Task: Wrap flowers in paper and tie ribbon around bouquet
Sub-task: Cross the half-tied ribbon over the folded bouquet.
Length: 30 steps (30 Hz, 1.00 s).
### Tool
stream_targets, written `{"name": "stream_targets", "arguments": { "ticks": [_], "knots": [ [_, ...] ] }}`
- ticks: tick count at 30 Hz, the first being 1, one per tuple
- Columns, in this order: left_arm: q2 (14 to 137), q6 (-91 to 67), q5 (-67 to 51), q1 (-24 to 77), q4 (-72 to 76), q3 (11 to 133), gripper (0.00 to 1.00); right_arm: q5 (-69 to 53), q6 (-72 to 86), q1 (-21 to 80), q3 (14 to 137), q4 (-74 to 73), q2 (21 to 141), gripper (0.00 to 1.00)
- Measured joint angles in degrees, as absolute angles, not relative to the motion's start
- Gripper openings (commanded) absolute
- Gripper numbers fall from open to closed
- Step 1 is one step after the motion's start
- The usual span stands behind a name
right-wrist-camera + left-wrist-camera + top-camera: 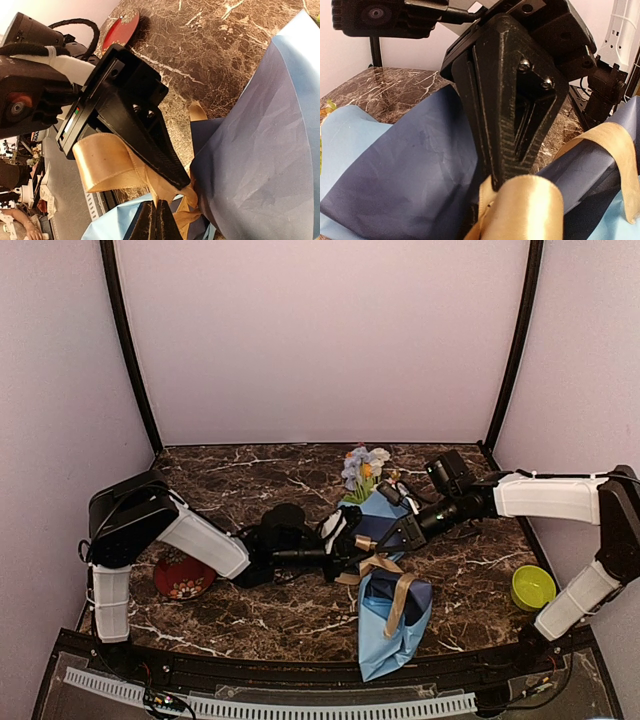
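Note:
The bouquet lies lengthwise mid-table: flowers [362, 468] at the far end, the light-blue paper [385, 650] with its navy inside [420, 160] reaching the near edge. The tan ribbon [400, 602] crosses the cone and bunches into a knot at its waist. Both grippers meet tip to tip there. My left gripper [358, 543] comes in from the left, and in the right wrist view its jaws [181, 181] are pressed together on the twisted ribbon, with a ribbon loop [102, 165] curling beside them. My right gripper [156, 206] is shut on a ribbon strand [167, 192].
A red patterned dish [183, 578] sits near the left arm's base. A lime-green bowl [532, 587] stands at the right by the right arm's base. The cone's tail hangs over the table's front edge [300, 665].

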State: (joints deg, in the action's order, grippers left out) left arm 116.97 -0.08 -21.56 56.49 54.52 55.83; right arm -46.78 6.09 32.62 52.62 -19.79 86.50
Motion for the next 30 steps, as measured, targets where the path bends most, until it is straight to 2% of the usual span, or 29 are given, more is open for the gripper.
{"name": "stream_targets", "arguments": {
  "ticks": [3,11,14,17,20,30],
  "knots": [
    [117.0,0.6,-20.2,56.6,54.3,55.8,0.0,-46.3,5.0,32.6,52.6,-20.9,86.5,0.01],
    [117.0,3.9,-17.6,57.5,53.1,55.2,0.0,-47.1,-1.8,32.5,55.0,-30.2,87.3,0.3],
    [116.9,4.9,-17.3,57.7,53.1,55.0,0.0,-47.1,-3.1,31.6,58.1,-32.4,87.5,0.3],
    [116.9,5.6,-17.2,57.9,53.3,54.7,0.0,-46.9,-3.4,30.5,61.2,-32.6,88.0,0.21],
    [116.9,6.1,-17.0,58.1,53.8,54.1,0.0,-46.0,-2.8,30.3,62.6,-31.7,89.8,0.16],
    [116.5,8.4,-16.7,58.1,55.8,52.3,0.0,-42.1,-4.6,32.7,67.1,-34.5,98.3,0.12]
  ]
}}
